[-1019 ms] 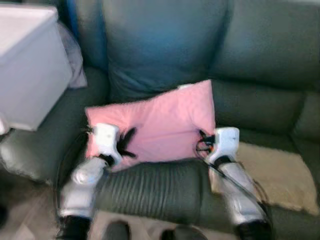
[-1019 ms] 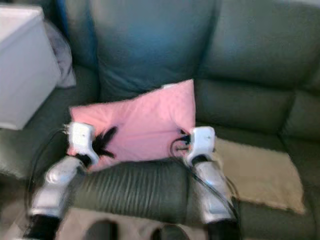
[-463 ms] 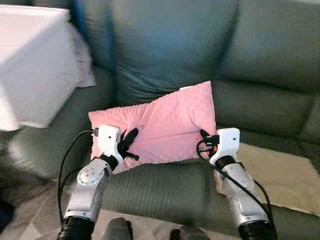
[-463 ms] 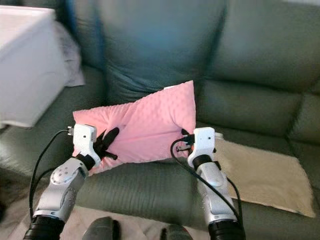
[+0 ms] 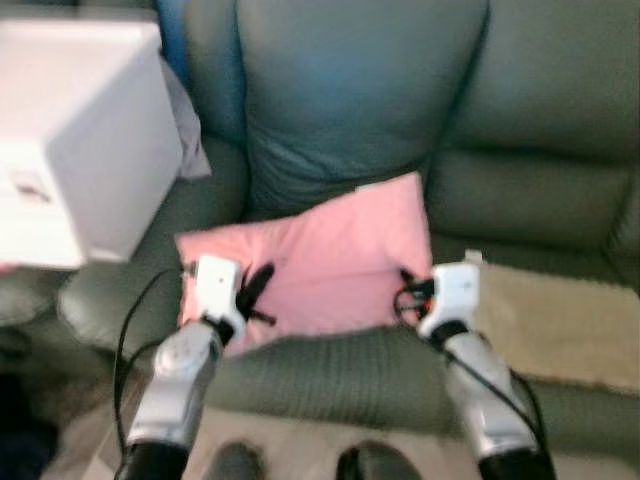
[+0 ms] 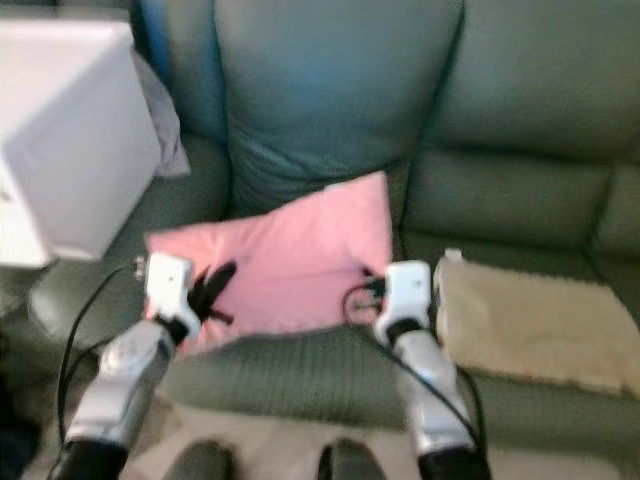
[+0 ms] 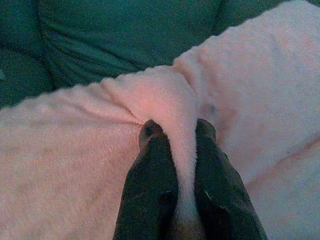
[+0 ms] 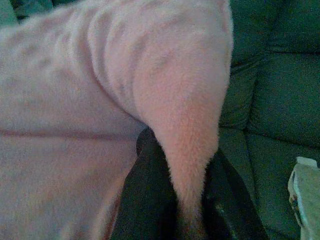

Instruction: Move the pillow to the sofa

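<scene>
Pillow (image 5: 320, 262): pink, over the sofa (image 5: 360, 110) seat, near its front edge.
Left claw (image 7: 175, 131): pinched tight on a fabric fold.
Right claw (image 8: 175, 145): clamped on the opposite corner, sharing the load.

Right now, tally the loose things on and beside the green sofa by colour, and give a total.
Pink: 1, the fluffy pink pillow, pinched by the left gripper and the right gripper.
Beige: 1, the flat beige mat on the seat.
White: 1, the big white box by the sofa's armrest.
Pale grey: 1, the crumpled grey cloth behind the box.
Total: 4.
</scene>
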`<state>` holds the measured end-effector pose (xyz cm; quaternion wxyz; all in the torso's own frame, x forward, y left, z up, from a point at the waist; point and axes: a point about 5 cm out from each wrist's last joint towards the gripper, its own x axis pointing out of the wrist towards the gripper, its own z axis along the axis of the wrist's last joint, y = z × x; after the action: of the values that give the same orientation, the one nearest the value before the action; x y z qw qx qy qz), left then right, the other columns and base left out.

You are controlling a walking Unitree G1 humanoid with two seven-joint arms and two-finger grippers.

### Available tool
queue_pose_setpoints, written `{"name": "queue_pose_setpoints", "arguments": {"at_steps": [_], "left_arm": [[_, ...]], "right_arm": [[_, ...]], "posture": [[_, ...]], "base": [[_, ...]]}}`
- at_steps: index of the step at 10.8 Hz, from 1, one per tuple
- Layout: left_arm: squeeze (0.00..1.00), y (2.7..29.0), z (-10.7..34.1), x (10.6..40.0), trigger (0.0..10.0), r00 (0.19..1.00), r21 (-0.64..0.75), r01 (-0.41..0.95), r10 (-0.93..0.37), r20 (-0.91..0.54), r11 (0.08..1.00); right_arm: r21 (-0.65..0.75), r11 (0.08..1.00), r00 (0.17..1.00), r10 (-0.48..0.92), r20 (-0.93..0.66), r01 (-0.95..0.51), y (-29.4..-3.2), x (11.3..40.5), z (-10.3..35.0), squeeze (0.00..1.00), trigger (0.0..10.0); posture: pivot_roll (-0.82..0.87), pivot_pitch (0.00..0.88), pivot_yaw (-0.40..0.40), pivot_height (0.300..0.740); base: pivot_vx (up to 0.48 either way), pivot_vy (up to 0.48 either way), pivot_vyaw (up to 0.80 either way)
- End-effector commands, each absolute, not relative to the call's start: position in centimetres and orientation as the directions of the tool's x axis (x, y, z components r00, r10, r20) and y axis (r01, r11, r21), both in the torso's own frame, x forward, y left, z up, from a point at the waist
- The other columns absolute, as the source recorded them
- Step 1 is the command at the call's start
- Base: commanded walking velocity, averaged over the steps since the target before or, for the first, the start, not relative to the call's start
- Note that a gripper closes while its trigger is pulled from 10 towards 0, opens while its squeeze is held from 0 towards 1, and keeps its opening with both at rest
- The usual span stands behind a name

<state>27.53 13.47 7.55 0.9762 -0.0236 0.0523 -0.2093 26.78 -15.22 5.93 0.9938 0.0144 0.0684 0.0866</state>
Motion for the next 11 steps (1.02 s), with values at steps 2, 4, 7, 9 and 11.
{"name": "queue_pose_setpoints", "arguments": {"at_steps": [2, 4, 7, 9, 11], "left_arm": [[0.0, 14.36, 7.65, 27.4, 10.0, 0.923, -0.034, 0.373, -0.374, -0.087, 0.927], [0.0, 14.35, 7.6, 27.29, 10.0, 0.923, -0.006, 0.375, -0.374, -0.089, 0.927], [0.0, 14.09, 7.51, 27.07, 10.0, 0.917, 0.001, 0.389, -0.387, -0.093, 0.921], [0.0, 13.81, 7.42, 26.89, 10.0, 0.907, 0.014, 0.413, -0.409, -0.097, 0.911], [0.0, 14.47, 7.14, 27.7, 10.0, 0.908, 0.067, 0.414, -0.406, -0.108, 0.908]], "right_arm": [[0.047, 0.983, 0.977, 0.182, -0.112, -0.178, -14.81, 26.91, 6.44, 0.0, 10.0], [0.052, 0.983, 0.977, 0.179, -0.116, -0.174, -14.8, 26.62, 6.31, 0.0, 10.0], [0.053, 0.984, 0.978, 0.175, -0.118, -0.169, -14.74, 26.39, 6.24, 0.0, 10.0], [0.056, 0.985, 0.978, 0.17, -0.121, -0.164, -14.68, 26.3, 6.13, 0.0, 10.0], [0.063, 0.985, 0.977, 0.167, -0.131, -0.16, -14.58, 26.18, 5.95, 0.0, 10.0]], "posture": [[-0.03, 0.093, -0.052, 0.74], [-0.04, 0.102, -0.048, 0.74], [-0.03, 0.111, -0.043, 0.74], [-0.03, 0.12, -0.037, 0.74], [-0.03, 0.13, -0.034, 0.74]], "base": [[0.0, 0.0, -0.35], [0.0, 0.0, -0.62], [0.0, 0.0, 0.0], [0.0, 0.0, 0.0], [0.0, 0.0, -0.39]]}}
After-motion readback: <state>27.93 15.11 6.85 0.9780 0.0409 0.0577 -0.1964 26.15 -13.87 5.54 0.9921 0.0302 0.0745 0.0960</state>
